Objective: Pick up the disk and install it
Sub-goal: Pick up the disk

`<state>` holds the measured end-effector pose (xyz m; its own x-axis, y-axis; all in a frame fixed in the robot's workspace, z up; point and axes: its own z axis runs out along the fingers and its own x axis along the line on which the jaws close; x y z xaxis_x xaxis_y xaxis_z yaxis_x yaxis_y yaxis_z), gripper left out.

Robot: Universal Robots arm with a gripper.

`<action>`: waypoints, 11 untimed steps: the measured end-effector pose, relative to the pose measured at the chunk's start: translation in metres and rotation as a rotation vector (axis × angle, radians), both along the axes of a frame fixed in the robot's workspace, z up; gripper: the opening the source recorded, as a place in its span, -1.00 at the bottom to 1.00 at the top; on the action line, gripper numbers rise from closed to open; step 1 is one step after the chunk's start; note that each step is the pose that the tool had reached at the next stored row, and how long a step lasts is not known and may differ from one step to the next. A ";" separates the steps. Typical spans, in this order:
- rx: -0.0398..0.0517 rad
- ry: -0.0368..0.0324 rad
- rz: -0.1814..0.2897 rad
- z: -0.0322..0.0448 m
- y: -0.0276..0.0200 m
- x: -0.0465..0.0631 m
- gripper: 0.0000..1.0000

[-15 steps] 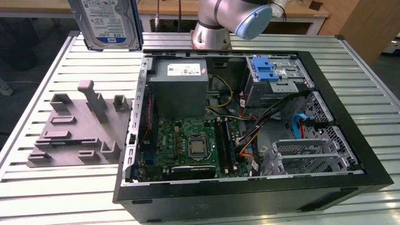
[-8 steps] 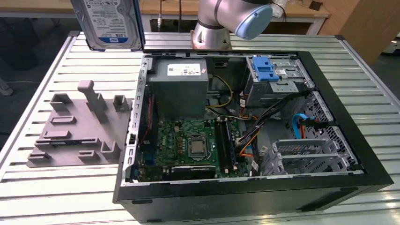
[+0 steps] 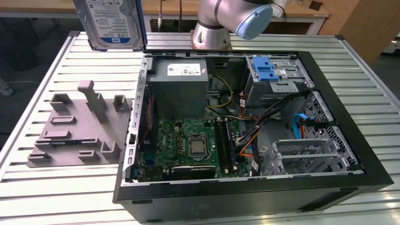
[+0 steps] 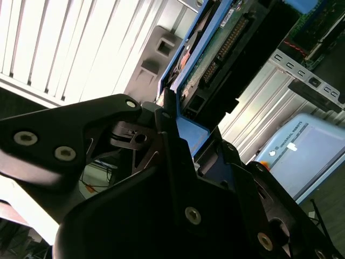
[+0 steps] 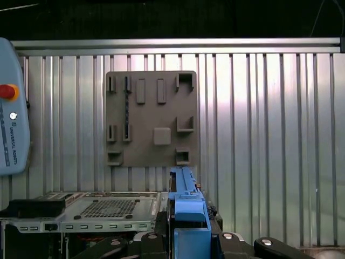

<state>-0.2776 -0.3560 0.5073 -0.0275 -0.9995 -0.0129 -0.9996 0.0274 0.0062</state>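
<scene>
Silver disk [image 3: 111, 21], white-and-blue label, blue side rails, upright at upper left of exterior view, gripper [image 4: 188, 121] clamped on its edge

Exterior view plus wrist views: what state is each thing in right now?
disk: held up in the air, upright, not installed.
claw: shut on the disk's blue-railed edge.
computer case: lying on its side, open.
grey holder: flat on the table, beside the case.

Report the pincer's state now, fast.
pincer: closed, holding the disk.
</scene>
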 end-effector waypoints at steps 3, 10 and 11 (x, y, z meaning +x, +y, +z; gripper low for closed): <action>0.0000 0.0000 0.000 0.0000 -0.0001 0.002 -0.27; -0.0001 0.0000 0.000 -0.0001 -0.0066 0.006 -0.27; 0.0000 -0.0001 0.000 -0.0002 -0.0088 0.006 -0.27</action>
